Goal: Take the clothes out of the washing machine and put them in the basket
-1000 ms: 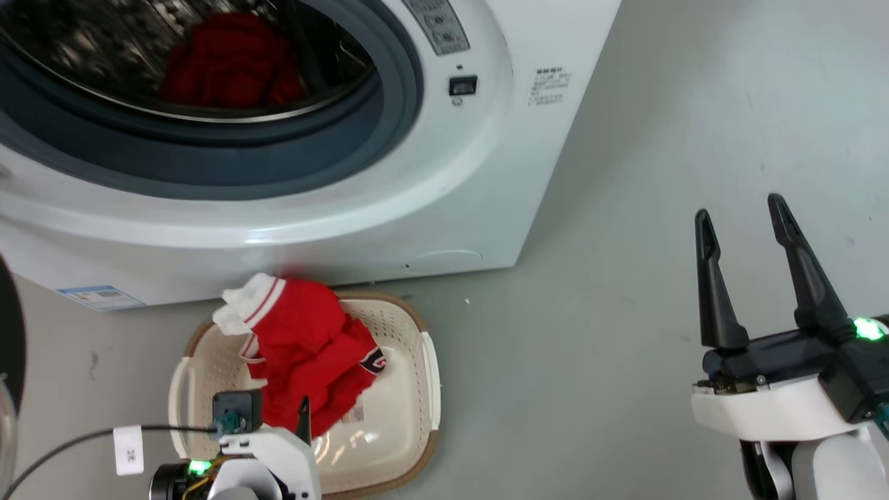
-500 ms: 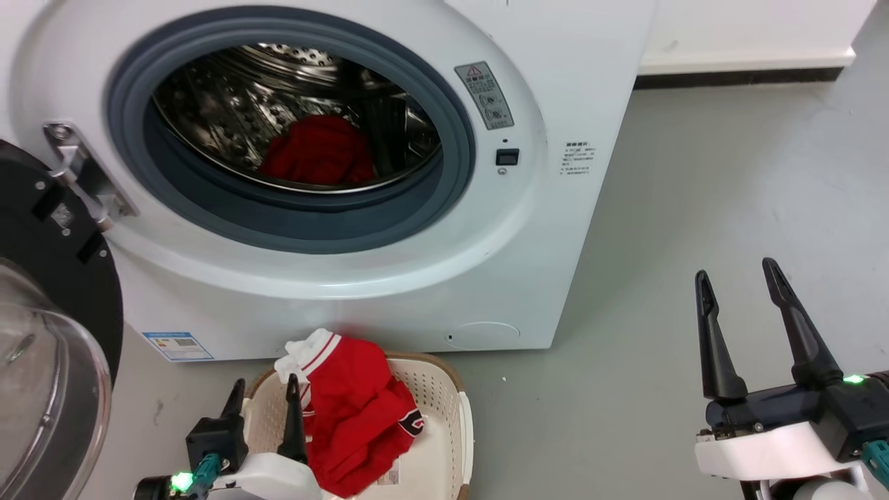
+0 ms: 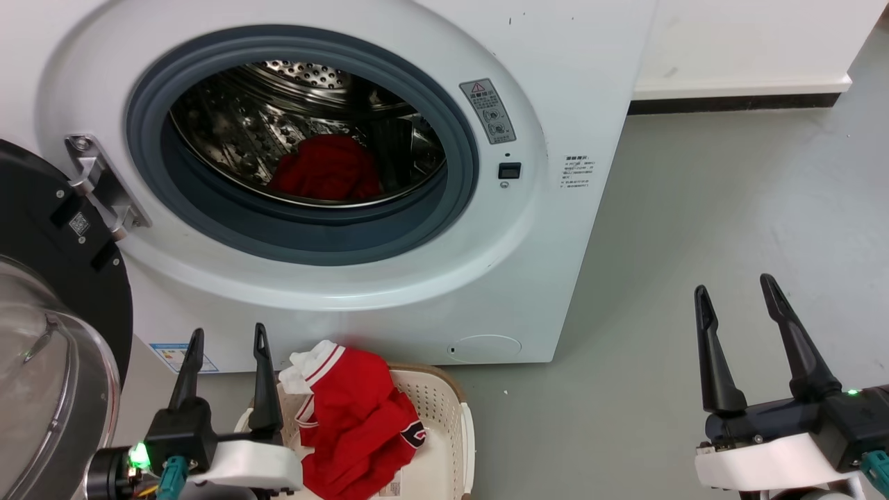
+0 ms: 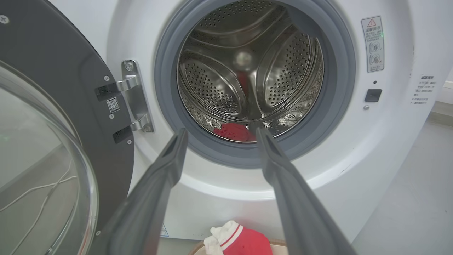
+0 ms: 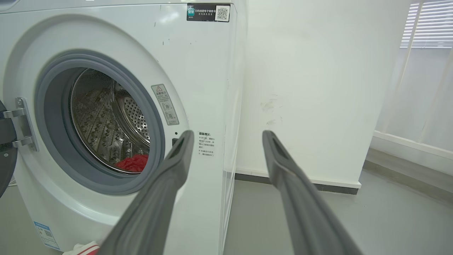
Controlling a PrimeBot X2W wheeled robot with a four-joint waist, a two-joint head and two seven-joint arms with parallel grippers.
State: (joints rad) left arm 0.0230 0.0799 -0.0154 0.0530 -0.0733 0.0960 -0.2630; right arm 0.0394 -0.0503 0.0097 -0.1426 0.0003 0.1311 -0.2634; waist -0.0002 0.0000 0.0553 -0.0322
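The white washing machine [image 3: 555, 90] stands with its door [image 3: 42, 292] swung open to the left. A red garment [image 3: 326, 170] lies at the bottom of the steel drum; it also shows as red cloth [image 4: 235, 131] between my left fingers and as a red patch [image 5: 133, 163] in the right wrist view. Another red garment with white trim [image 3: 354, 417] lies in the cream basket [image 3: 451, 430] on the floor before the machine. My left gripper [image 3: 226, 337] is open and empty, left of the basket. My right gripper [image 3: 730, 290] is open and empty, over bare floor at the right.
Grey floor [image 3: 729, 208] stretches to the right of the machine, up to a white wall with a dark skirting [image 3: 736, 104]. The open glass door [image 4: 46, 159] takes up the space at the left. A window with blinds [image 5: 424, 24] is at the far right.
The head camera has tilted up, so the porthole now shows in full and more of the door is in view. My left gripper has risen from over the basket to beside it, fingers pointing at the machine. The right gripper keeps its pose.
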